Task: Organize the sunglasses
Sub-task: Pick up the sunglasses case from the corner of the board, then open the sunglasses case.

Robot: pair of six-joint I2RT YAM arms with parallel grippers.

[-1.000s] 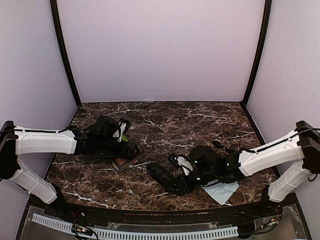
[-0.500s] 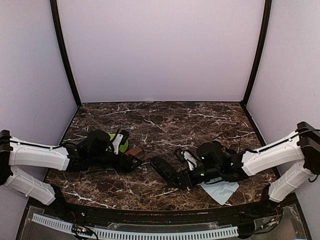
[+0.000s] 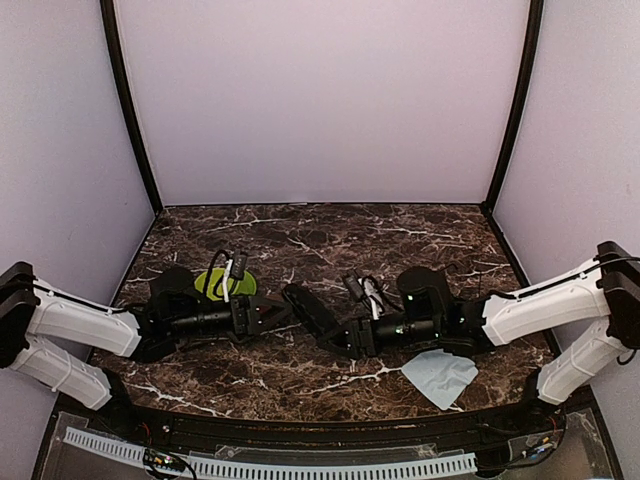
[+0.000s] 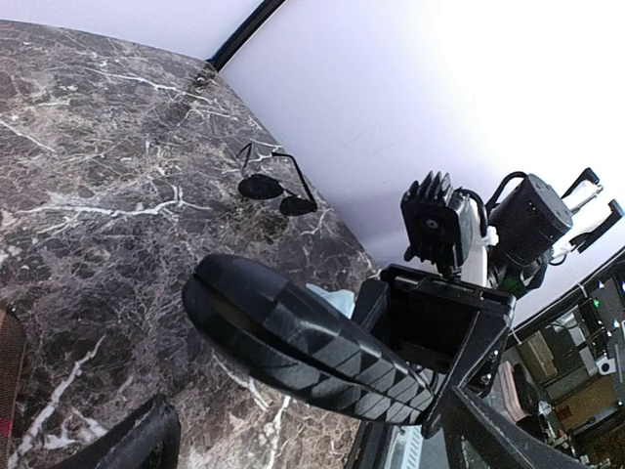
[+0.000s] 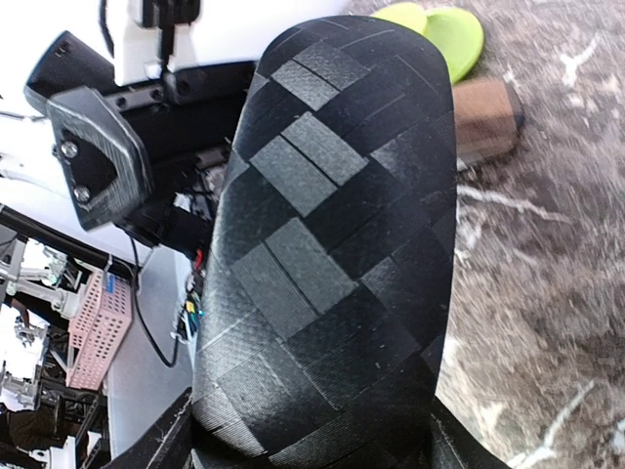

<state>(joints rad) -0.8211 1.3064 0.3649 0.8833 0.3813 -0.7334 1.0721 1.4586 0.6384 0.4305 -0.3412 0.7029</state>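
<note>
Low over the table [image 3: 330, 225], my right gripper [image 3: 348, 335] is clamped on the case [image 3: 308, 308], its free end held toward my left gripper [image 3: 264, 315]. That one is spread. I should grip firmly and level, seam toward the left, so it can be opened. The sunglasses [image 4: 276, 191] lie well apart, by the wall.

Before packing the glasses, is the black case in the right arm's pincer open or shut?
Shut: the black case, held by the right pincer, shows both halves together with only a thin seam at its end.
</note>
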